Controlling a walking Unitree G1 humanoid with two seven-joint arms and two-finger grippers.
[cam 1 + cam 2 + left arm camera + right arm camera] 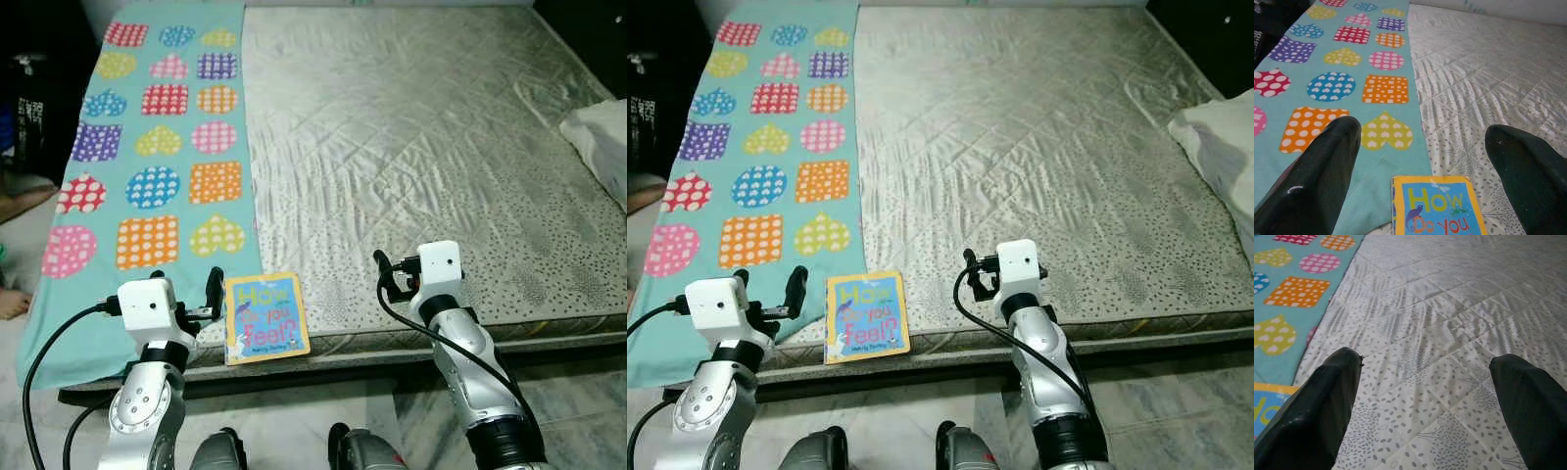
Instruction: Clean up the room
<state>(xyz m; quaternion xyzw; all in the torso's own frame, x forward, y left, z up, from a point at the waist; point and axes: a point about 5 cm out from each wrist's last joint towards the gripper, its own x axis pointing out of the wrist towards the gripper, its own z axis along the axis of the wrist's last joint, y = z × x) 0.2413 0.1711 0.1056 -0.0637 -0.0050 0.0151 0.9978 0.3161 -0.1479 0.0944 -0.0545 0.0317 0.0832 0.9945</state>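
A small picture book [265,318] titled "How do you feel?" sits tilted up at the near edge of the bed [421,147], half on the turquoise blanket's corner. My left gripper [186,286] hovers just left of the book at the bed's edge, open with nothing between its fingers; the left wrist view has the book [1437,205] low between the two black fingers [1327,161]. My right gripper [386,274] is open over the grey quilted mattress, a short way right of the book. The book's corner [1264,406] peeks in beside one of the right fingers.
A turquoise blanket [157,147] printed with dotted hearts and squares runs along the bed's left side. A white pillow [602,142] lies at the right edge. A person's feet [20,201] rest on the floor to the left, near dark objects.
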